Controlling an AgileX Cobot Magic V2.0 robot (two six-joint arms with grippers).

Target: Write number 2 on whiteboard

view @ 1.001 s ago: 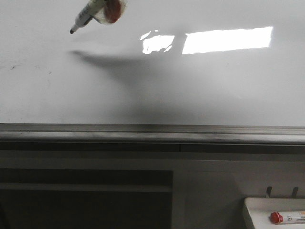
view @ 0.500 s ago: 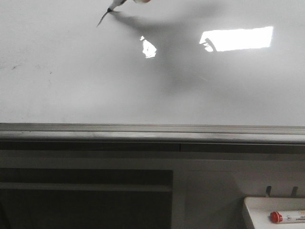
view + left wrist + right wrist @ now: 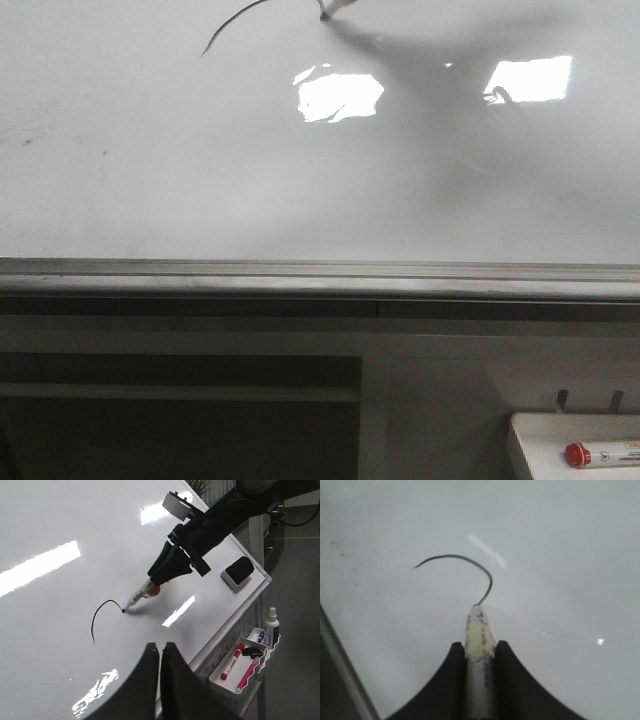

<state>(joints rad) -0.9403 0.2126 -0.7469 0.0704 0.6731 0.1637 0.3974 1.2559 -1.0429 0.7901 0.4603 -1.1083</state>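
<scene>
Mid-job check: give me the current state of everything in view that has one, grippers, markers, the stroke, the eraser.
right gripper: shut on the marker
marker: uncapped, tip on the whiteboard
number 2: unfinished, only a curved arc drawn
left gripper: shut, holding nothing
eraser: lying on the board, untouched
red-capped marker: capped, lying in the tray

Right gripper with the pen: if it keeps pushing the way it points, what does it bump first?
The right gripper points its marker at the whiteboard. The tip already seems to touch it, at the end of the curved black line.
</scene>
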